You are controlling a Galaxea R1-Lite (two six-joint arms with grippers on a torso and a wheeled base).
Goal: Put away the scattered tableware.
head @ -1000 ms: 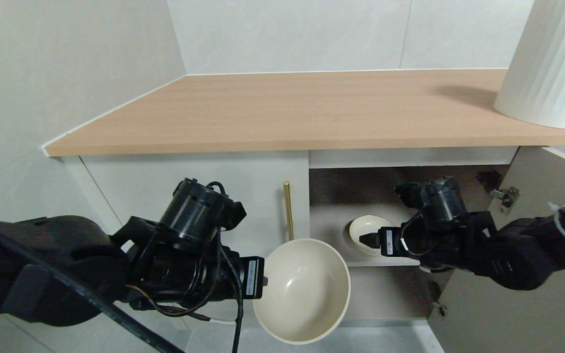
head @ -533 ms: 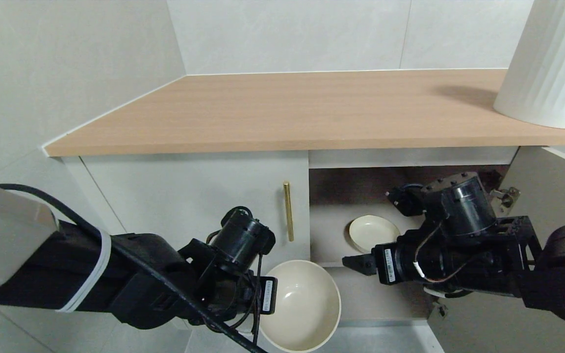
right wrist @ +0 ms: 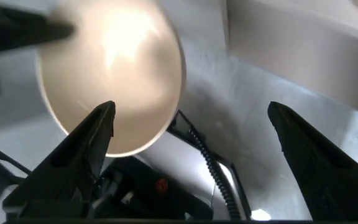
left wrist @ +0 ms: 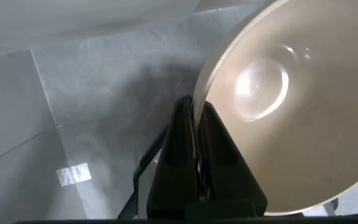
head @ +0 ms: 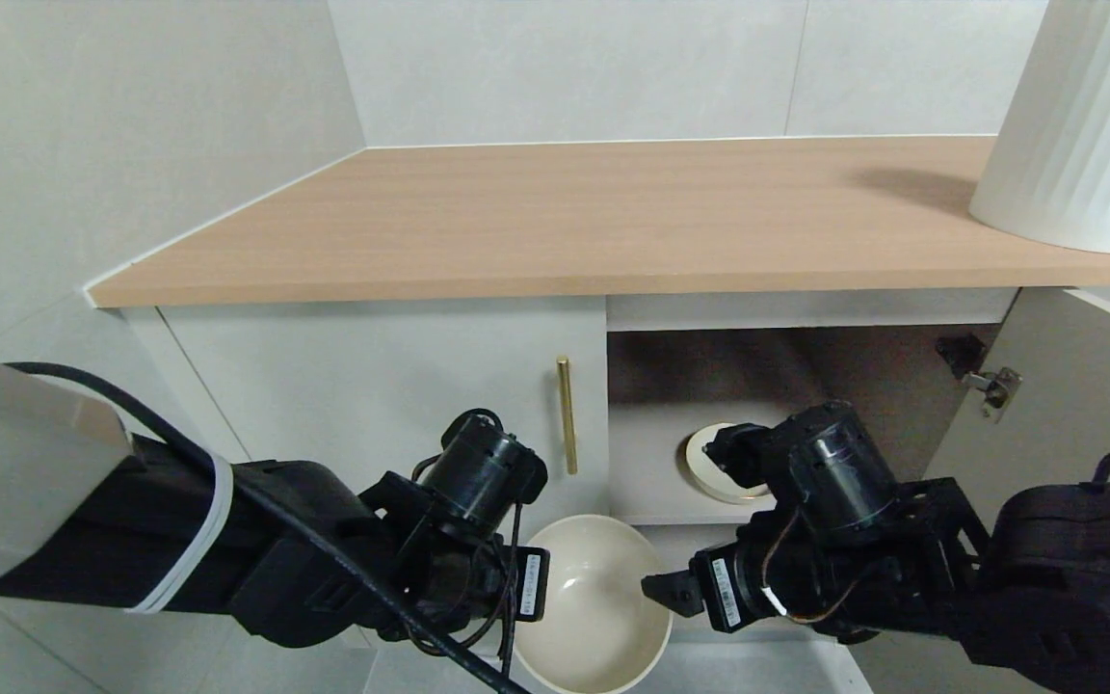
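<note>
Grips the cream bowl by its rim in the left end effector, low before the open cabinet. Holds the right end effector spread open just beside the bowl.

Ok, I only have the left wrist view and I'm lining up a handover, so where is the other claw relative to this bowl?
Observer: The right claw is level with the bowl, close to its rim on the side opposite the left claw. Its fingers are spread open.
Operator: Is the cupboard behind it open?
Observer: The right door stands open; the left door is closed.
Operator: Anything on the shelf inside?
Observer: A small plate lies on the shelf, partly hidden by the right arm.
</note>
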